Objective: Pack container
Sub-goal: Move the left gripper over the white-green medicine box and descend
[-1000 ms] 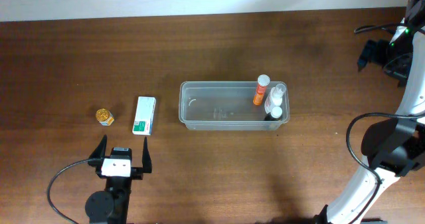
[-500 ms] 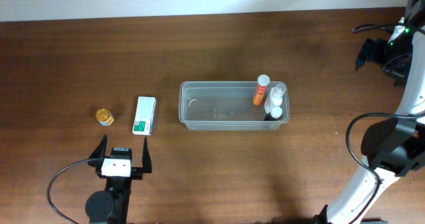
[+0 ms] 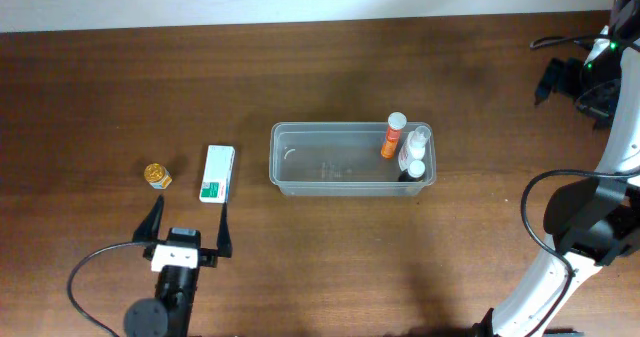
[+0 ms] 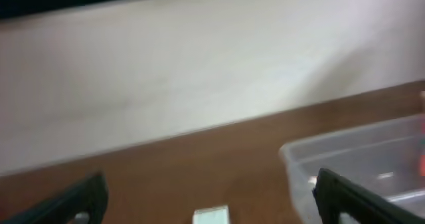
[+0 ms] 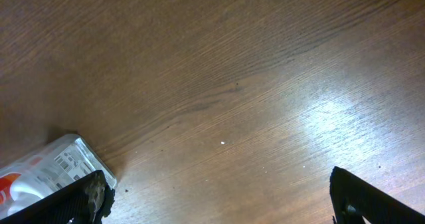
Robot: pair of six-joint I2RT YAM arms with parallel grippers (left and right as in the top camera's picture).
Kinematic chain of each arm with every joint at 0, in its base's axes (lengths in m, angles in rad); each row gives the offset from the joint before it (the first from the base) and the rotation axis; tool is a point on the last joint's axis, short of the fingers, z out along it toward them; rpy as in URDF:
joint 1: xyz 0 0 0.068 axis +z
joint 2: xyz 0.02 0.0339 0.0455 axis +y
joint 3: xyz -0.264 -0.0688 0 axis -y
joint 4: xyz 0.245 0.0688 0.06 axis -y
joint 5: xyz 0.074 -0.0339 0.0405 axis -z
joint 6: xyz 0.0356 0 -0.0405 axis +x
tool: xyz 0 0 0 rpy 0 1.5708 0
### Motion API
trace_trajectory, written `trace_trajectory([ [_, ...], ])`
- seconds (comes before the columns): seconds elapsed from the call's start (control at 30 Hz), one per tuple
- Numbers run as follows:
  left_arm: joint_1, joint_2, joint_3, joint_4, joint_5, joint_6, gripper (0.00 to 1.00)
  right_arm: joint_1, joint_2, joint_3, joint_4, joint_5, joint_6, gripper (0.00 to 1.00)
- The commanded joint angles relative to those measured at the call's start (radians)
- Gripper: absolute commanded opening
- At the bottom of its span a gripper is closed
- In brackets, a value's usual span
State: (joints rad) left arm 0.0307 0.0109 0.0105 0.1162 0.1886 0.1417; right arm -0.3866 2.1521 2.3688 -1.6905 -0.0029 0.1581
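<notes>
The clear plastic container sits mid-table. An orange tube and small white bottles stand at its right end. To its left lie a white-and-green box and a small yellow jar. My left gripper is open just in front of the box. In the blurred left wrist view the box's end shows between the wide-apart fingers, with the container at the right. My right gripper hangs open over bare wood at the far right.
In the right wrist view the container's right end shows beside the right gripper's left finger. The right arm and its cables run along the table's right edge. A pale wall runs behind the table.
My left gripper has tipped slightly, its fingertips a little nearer the box. The right arm and all objects have stayed put.
</notes>
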Motion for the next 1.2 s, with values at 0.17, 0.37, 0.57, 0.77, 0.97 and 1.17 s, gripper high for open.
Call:
trace_trajectory([
  [0.17, 0.005, 0.071, 0.155, 0.003, 0.095, -0.017, 0.99, 0.000, -0.016, -0.007, 0.003, -0.012, 0.008, 0.98],
  [0.37, 0.005, 0.378, 0.492, -0.309, 0.047, -0.005, 0.99, 0.000, -0.016, -0.007, 0.003, -0.012, 0.008, 0.98],
  [0.57, 0.005, 0.803, 0.905, -0.621, 0.104, 0.040, 0.99, 0.000, -0.016, -0.007, 0.003, -0.012, 0.008, 0.98],
  [0.77, 0.005, 1.039, 1.124, -0.797, 0.172, 0.044, 0.99, 0.000, -0.016, -0.007, 0.003, -0.012, 0.008, 0.98],
  [0.97, 0.005, 1.241, 1.223, -0.986, -0.030, -0.075, 0.99, 0.000, -0.016, -0.007, 0.003, -0.012, 0.008, 0.99],
  [1.17, 0.005, 1.500, 1.304, -1.097, -0.039, -0.077, 0.99, 0.000, -0.016, -0.007, 0.003, -0.012, 0.008, 0.98],
])
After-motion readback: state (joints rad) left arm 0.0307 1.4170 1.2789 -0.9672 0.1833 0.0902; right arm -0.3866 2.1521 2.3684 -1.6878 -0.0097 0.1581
